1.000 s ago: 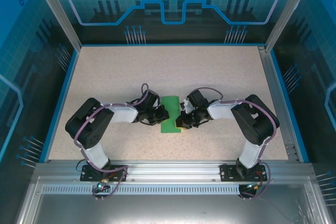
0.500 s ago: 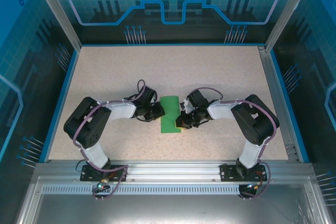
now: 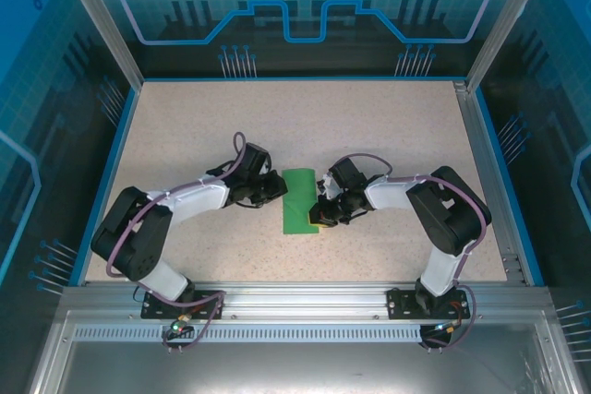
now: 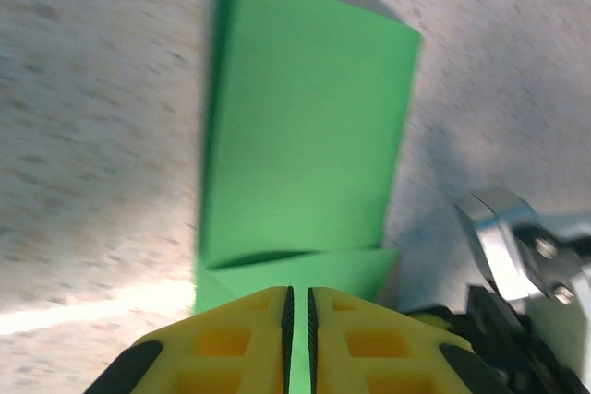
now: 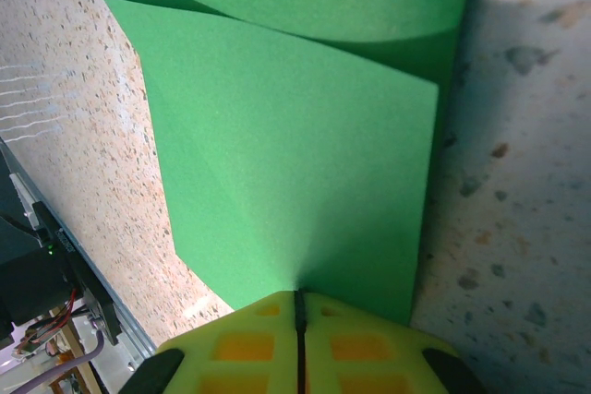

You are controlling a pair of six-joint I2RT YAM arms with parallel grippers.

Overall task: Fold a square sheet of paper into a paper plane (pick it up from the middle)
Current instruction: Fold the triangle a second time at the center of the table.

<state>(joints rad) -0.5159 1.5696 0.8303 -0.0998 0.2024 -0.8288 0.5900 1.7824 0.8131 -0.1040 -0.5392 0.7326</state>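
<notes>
The right gripper [image 5: 297, 294] pinched the thin bright-green folded paper sheet [image 3: 298, 200] at its edge; the left gripper [image 4: 298, 291] showed jaws a slit apart, grip unclear; best anchor right, crease slowly.

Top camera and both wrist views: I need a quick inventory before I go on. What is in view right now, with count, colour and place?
sheet of paper: one, bright green, folded into a narrow strip with layered flaps, lying mid-table between the two grippers
table: one, speckled beige with a blue border, under everything
back panel: one, blue with printed line graphics, behind the table
rail: one, silver metal, along the near edge, carrying both arm bases
left arm: one, black and white, reaching in from the left
right arm: one, black and white, reaching in from the right
left gripper: one, yellow fingers nearly together, at the paper's left edge
right gripper: one, yellow fingers shut on the paper's right edge
</notes>
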